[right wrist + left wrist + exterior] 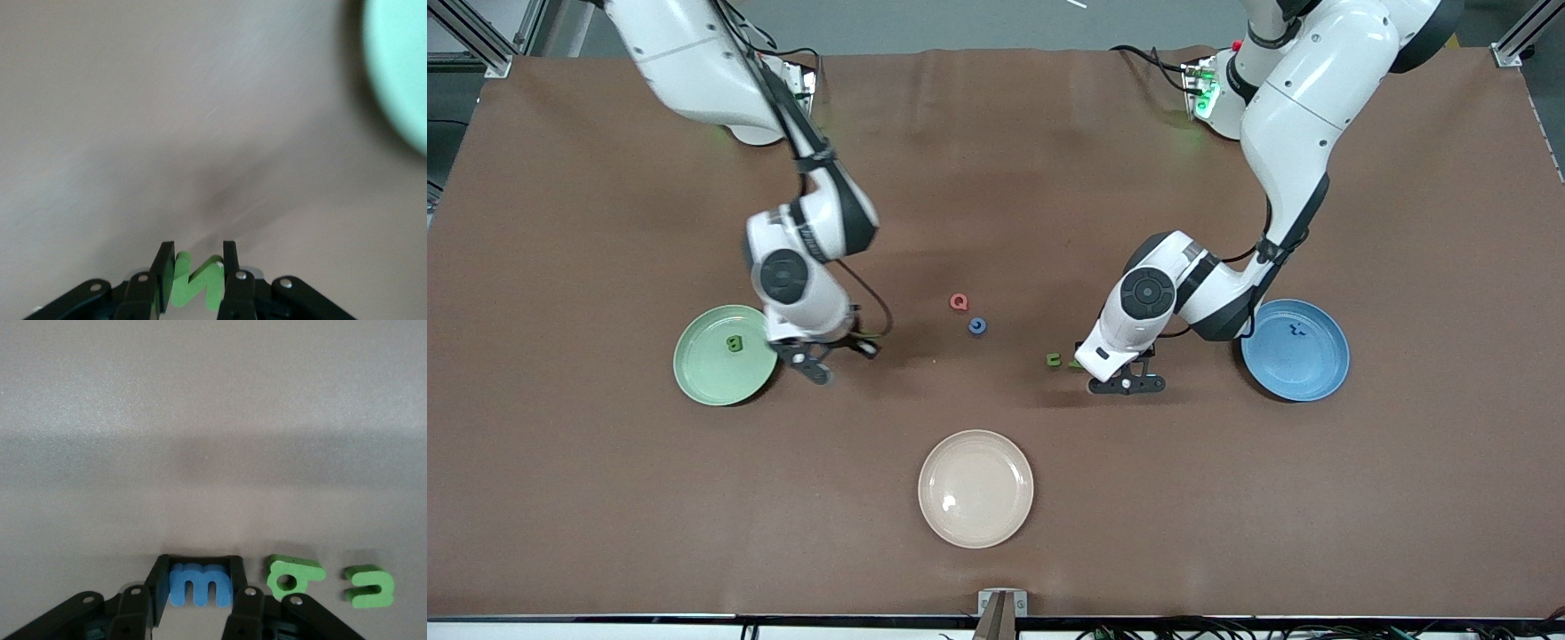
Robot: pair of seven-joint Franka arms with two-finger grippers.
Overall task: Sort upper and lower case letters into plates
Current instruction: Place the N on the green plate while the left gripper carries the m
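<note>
Two arms are at work in the front view. The right tool [818,360] hangs just beside the pale green plate [703,378], which holds one green letter [735,343]. The left tool [1126,383] is low on the surface [996,160] near the blue plate [1320,378], which holds one blue letter [1297,329]. A red Q [959,302] and a blue letter [978,326] lie mid-surface, and the cream-white plate [975,440] is bare.

In the left wrist view, the left tool [199,583] has its pads on either side of a blue lowercase m [199,585]; whether they grip it firmly I cannot tell. A green letter with a hole [294,575] lies just beside one finger, and a green u [369,587] sits farther along. If the grip is shallow, the m could slip on lifting, and the finger could nudge its neighbour.

In the right wrist view, the right tool [197,273] is clamped on a green zigzag letter [195,281], with the green plate [400,67] off to the side. The pinch is at the foam's edges, so it might twist or drop short of the rim.
</note>
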